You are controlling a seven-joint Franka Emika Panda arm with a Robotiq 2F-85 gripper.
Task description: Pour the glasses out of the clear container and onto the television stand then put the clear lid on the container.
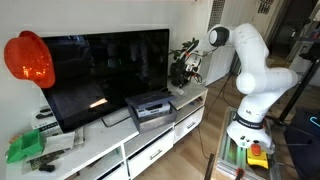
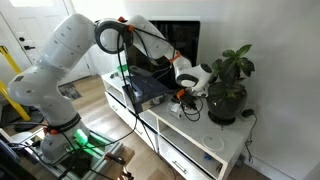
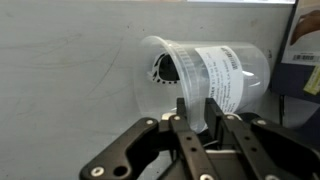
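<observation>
Black gripper [image 3: 197,112] fingers stand almost together, closing on what looks like the wall of the clear container [image 3: 215,72], which lies tipped on its side just past the fingertips, over the white television stand [image 3: 70,95]. I judge the grasping step to be in hand, and the next move calls for closing the fingers on the wall before the dark shape [image 3: 165,68] inside is poured out. Whether that shape is the glasses is hard to tell, and a clear round lid lies on the stand.
</observation>
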